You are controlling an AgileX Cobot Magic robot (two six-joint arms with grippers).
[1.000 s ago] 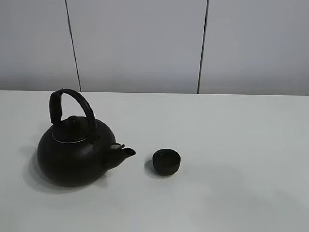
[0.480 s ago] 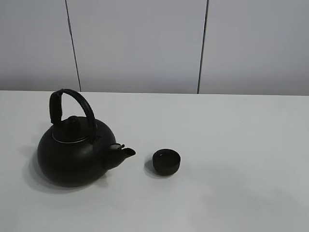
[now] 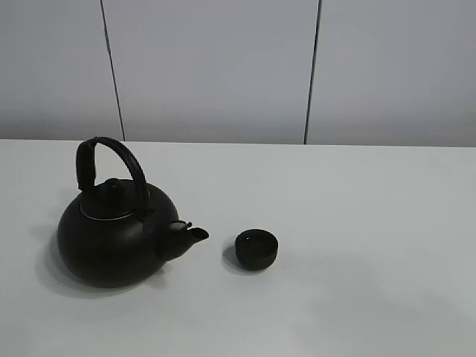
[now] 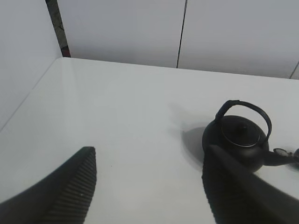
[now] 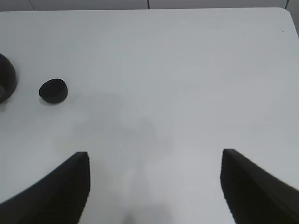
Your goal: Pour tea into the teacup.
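Observation:
A big round black kettle with an arched handle stands on the white table at the left, its spout pointing right. The small black-brown teacup stands just right of the spout, apart from it. Neither gripper shows in the exterior high view. In the left wrist view my left gripper is open and empty, well back from the kettle. In the right wrist view my right gripper is open and empty, far from the teacup and the kettle's edge.
The white table runs back to a grey panelled wall. The table's left edge meets a side wall in the left wrist view. The table's far right corner shows in the right wrist view.

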